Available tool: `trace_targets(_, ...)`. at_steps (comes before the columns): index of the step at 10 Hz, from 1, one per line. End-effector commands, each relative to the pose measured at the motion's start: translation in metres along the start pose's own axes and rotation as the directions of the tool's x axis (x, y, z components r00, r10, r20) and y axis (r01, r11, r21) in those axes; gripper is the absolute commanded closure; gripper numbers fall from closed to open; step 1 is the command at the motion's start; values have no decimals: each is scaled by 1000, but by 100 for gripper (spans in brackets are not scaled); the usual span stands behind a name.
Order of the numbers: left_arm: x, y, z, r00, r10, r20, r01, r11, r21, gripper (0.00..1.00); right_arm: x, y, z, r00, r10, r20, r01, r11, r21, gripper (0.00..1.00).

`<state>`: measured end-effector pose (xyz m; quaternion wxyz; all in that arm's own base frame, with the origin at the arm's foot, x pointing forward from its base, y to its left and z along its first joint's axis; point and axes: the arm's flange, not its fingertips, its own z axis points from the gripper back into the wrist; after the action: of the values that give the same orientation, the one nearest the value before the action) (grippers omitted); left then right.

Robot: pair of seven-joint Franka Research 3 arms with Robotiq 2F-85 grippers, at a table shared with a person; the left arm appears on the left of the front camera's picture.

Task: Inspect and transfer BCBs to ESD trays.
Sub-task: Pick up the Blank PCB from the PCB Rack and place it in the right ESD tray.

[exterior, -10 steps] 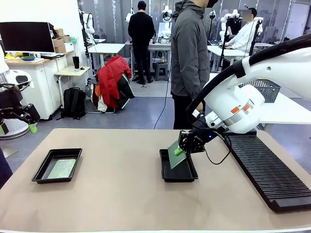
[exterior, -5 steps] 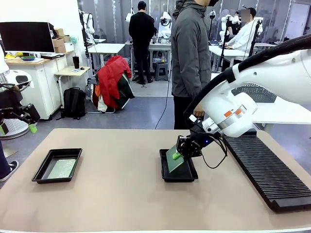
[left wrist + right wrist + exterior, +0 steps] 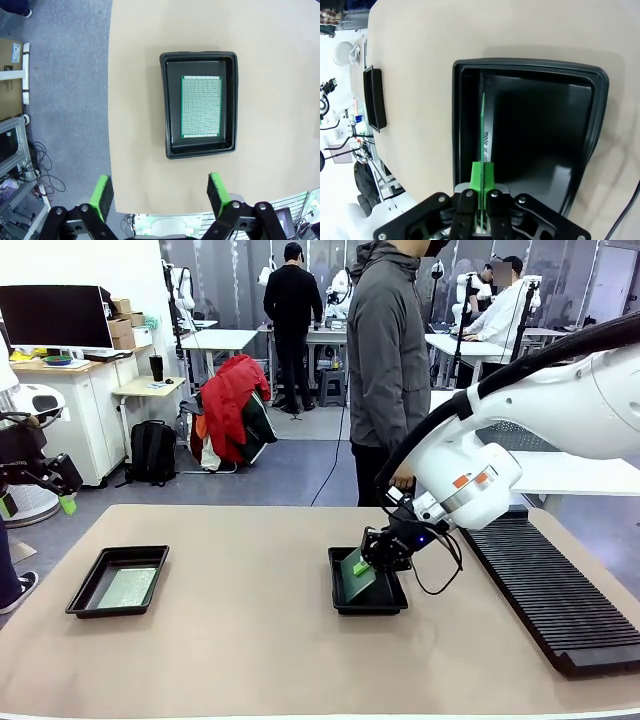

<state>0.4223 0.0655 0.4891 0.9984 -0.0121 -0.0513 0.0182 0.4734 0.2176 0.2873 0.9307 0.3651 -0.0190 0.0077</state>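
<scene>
My right gripper is shut on the edge of a green BCB. The board hangs tilted, its lower edge down inside the middle ESD tray. In the right wrist view I see the board edge-on over the tray's black floor. A second BCB lies flat in the left ESD tray. My left gripper hangs open high off to the left of that tray, with nothing between its green pads. At the front view's far left sits the left arm.
A long black ribbed rack lies along the table's right side. A person in a grey jacket stands at the far edge behind the middle tray. Bare tan tabletop spreads between the trays and toward the front.
My right gripper has lowered and shifted slightly left, bringing the board down into the middle tray. The left arm has not moved.
</scene>
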Motion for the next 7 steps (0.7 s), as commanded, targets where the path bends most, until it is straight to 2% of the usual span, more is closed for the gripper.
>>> trace_targets(1, 0, 2, -3, 1000, -12, 11, 12, 1000, -8, 0, 2, -6, -9, 1000, 9, 28, -10, 1000, 27, 98)
trace_targets(3, 0, 2, -3, 1000, -12, 11, 12, 1000, -8, 0, 1, -3, -3, 1000, -7, -2, 7, 1000, 3, 98)
trace_targets(7, 0, 2, -3, 1000, -12, 11, 12, 1000, -8, 0, 1, -3, -3, 1000, -7, -2, 7, 1000, 3, 98)
